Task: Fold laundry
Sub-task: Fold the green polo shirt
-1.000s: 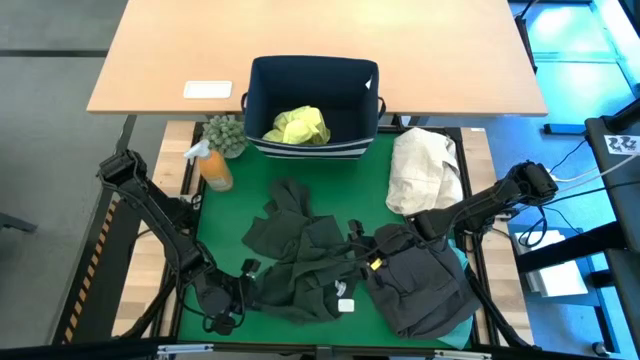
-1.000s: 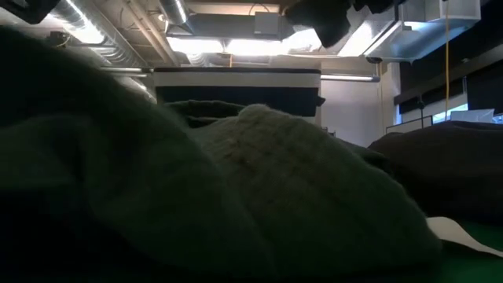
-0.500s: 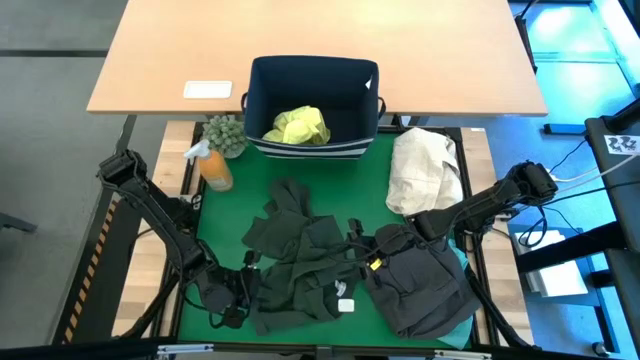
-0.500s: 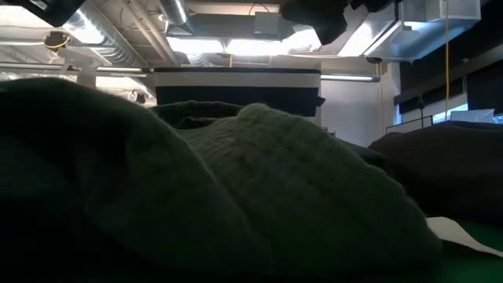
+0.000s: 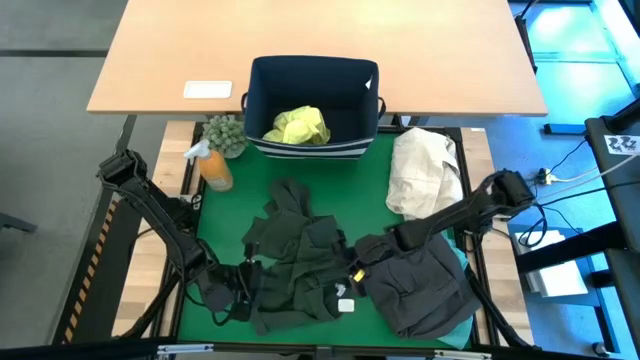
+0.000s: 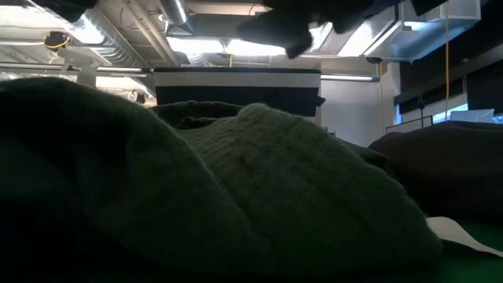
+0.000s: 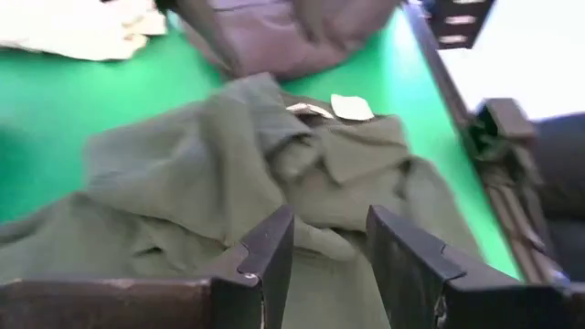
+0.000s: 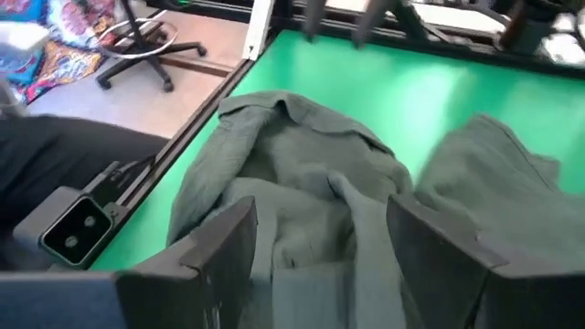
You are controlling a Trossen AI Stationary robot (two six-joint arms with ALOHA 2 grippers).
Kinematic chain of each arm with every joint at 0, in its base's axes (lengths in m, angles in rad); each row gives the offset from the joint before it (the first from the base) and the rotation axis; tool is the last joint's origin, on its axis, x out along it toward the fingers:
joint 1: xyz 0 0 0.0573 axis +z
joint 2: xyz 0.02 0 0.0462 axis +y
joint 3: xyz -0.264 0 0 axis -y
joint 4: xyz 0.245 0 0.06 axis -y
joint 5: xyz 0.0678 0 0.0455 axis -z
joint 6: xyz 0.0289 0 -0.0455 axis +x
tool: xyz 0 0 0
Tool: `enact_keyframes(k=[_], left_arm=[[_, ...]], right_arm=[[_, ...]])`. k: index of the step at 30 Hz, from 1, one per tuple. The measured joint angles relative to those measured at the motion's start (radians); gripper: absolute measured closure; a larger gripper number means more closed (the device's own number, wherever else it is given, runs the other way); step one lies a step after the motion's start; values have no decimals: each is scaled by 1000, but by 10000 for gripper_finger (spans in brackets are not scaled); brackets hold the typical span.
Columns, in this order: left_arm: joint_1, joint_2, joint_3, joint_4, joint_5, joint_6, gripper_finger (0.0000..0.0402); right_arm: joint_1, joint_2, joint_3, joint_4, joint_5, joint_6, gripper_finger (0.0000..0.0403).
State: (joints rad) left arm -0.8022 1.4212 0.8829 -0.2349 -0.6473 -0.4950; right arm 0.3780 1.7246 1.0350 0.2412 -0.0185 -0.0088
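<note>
With both tools gaping and empty, the left tool (image 5: 243, 283) at seven o'clock and right tool (image 5: 358, 268) should pinch opposite edges of the crumpled olive garment (image 5: 300, 262), then spread it flat on the bench (image 5: 225, 215).

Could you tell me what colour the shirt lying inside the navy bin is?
Bright yellow-green; the shirt shows best in the high view, inside the bin.

Shirt (image 5: 297, 126) in bin (image 5: 258, 100); garments (image 5: 300, 262) before it.

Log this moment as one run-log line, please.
task: fold laundry | left gripper: jaws open, at olive garment edge | right gripper: jaws open, over olive garment beside grey garment | yellow-green shirt in bin
</note>
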Motion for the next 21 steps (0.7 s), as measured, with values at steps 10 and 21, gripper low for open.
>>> enact_keyframes(k=[10,21], left_arm=[[17,0,0,-23,-158,-48,271],[100,0,1,-109,-193,6,271]], right_arm=[[-19,176,210,-182,0,-103,160],[-40,248,268,-220,34,-79,160]])
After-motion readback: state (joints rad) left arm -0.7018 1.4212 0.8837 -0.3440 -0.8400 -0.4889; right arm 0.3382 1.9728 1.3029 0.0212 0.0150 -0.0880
